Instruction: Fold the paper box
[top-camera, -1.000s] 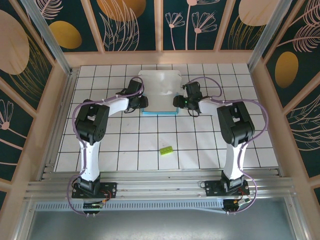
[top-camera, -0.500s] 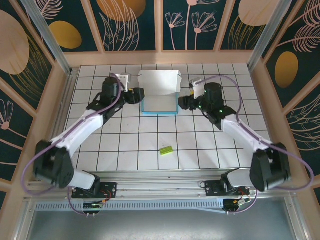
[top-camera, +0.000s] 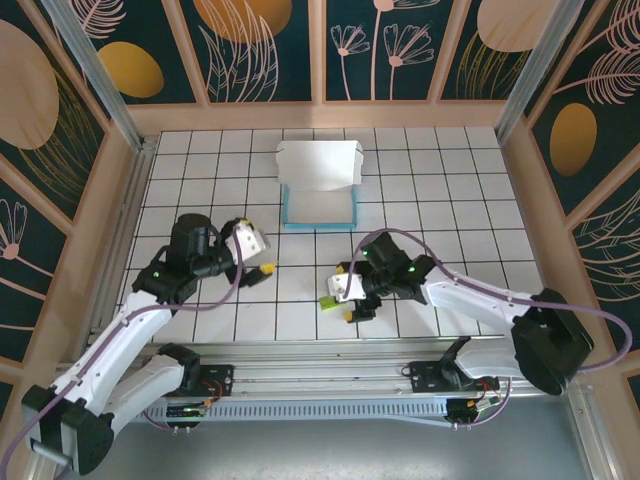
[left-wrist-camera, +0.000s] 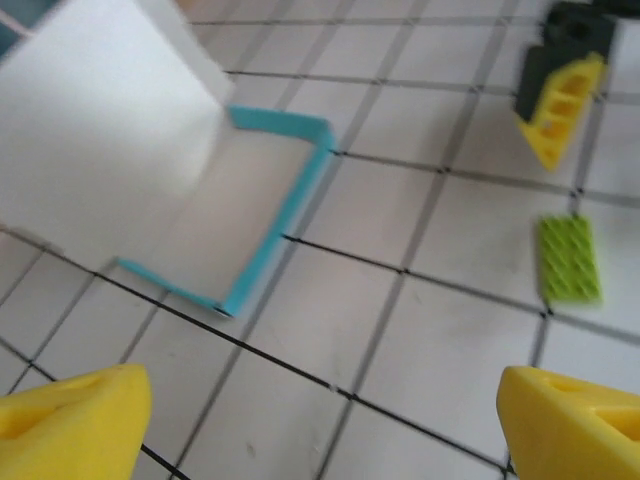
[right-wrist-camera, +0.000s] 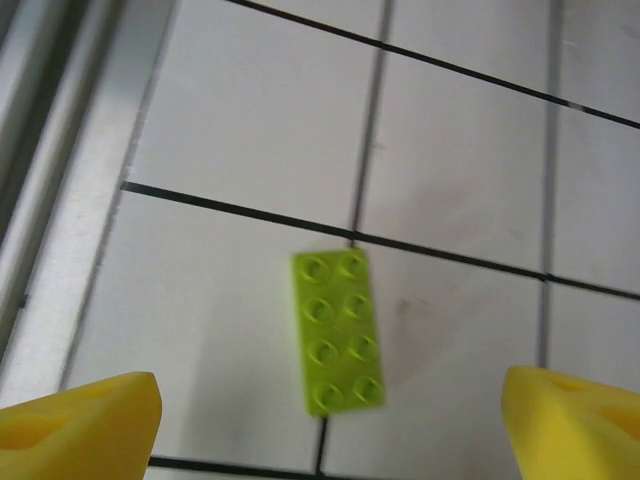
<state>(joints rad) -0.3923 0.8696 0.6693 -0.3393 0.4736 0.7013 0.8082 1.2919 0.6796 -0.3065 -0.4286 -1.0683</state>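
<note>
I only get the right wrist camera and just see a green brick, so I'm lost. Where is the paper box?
Observer: The paper box sits near the far edge of the table, beyond the green brick, with nothing touching it.
Operator: Is it folded yet?
Observer: Not finished. Its white flap stands raised above low teal walls.
Operator: Where's the other arm's tool?
Observer: The left tool is open and empty, left of the brick, facing the box.
</note>
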